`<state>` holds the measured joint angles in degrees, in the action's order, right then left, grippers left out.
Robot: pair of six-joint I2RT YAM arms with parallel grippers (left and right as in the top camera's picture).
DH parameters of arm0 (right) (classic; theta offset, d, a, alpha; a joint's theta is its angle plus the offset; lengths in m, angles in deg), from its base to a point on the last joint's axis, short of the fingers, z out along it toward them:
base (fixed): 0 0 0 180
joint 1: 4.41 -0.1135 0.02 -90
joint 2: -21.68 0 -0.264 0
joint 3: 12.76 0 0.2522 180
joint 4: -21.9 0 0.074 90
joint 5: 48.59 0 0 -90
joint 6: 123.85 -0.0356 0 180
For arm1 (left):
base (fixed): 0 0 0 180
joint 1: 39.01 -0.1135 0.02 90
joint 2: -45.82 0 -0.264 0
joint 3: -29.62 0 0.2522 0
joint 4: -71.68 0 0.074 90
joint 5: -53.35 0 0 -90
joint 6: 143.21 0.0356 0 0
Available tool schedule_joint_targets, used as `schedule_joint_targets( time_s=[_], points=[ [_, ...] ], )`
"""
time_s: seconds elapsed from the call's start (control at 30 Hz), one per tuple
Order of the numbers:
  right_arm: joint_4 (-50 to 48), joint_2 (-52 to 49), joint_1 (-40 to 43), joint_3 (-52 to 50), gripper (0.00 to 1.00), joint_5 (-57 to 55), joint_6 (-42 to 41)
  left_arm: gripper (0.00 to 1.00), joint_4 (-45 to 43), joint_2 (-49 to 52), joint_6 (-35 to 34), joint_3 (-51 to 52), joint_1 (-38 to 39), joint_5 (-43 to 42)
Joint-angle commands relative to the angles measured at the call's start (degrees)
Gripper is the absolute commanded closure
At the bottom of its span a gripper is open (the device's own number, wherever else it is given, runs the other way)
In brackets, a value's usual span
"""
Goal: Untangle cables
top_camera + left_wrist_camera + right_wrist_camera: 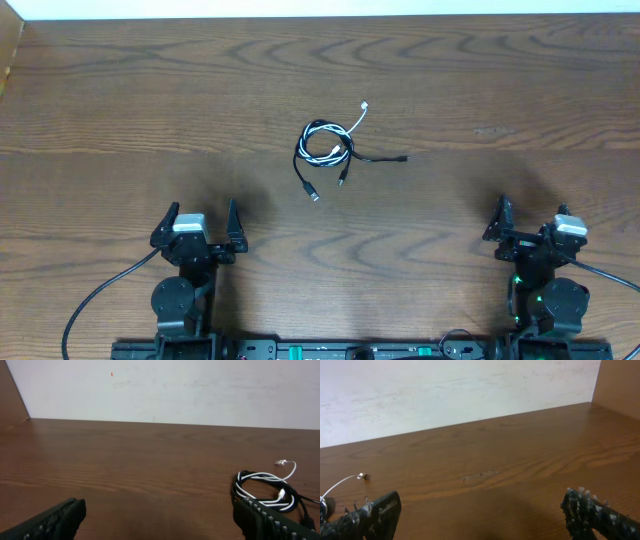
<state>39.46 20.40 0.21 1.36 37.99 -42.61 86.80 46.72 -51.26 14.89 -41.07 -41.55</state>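
Observation:
The cables [330, 150], one black and one white, lie coiled together in a small tangle at the middle of the wooden table [150, 110]. A white plug end [364, 106] sticks out to the upper right, and black plug ends [315, 197] reach out to the lower left and to the right. My left gripper [202, 208] stands open near the front edge, left of the tangle and well short of it. My right gripper [530, 215] stands open at the front right. In the left wrist view the cables [239, 489] lie ahead to the right, beyond the right finger. Both grippers hold nothing.
In the right wrist view only the white cord's end [362, 476] shows at far left; a small scuff [479, 475] marks the wood ahead. A pale wall [165, 390] closes the table's far edge. Thick black arm wires [100, 295] trail off near the front edge.

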Motion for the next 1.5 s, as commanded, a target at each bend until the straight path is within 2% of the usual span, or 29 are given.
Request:
schedule_joint_targets(
  time_s=[0.0,1.47],
  points=[
    [0.2,-0.1,-0.3,0.0,0.01,0.0,-0.6,0.01,2.3,0.1,0.8,0.7,0.3,-0.4],
    [0.2,-0.1,-0.3,0.0,0.01,0.0,-0.6,0.01,2.3,0.1,0.8,0.7,0.3,-0.4]
  ],
)
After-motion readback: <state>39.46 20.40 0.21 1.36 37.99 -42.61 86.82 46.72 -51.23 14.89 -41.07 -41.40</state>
